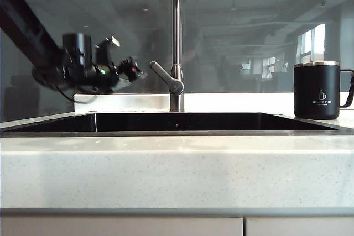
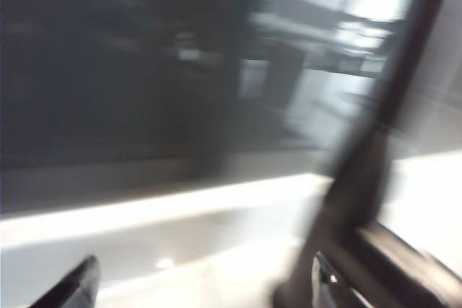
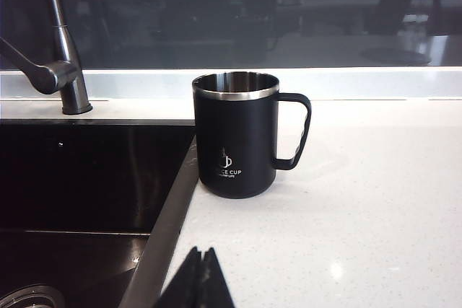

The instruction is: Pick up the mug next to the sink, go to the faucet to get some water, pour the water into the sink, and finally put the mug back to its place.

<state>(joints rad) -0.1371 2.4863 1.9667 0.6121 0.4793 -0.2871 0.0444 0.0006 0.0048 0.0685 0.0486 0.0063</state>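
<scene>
While mug (image 3: 236, 135) stands upright on surface (image 3: 361, 200) beside sink (image 3: 86, 171) | I judge it rigid, slick steel; grip handle | left end effector (image 2: 206, 290) apart near faucet (image 1: 176, 42) | right end effector (image 3: 196, 279) together, empty.

The white countertop (image 3: 375, 200) carries the black mug (image 3: 237, 135) upright.

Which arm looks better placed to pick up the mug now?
Right, probably. The right gripper faces the upright mug beside the sink, though it is shut. The left gripper, open, hangs left of the faucet, far from the mug.
</scene>
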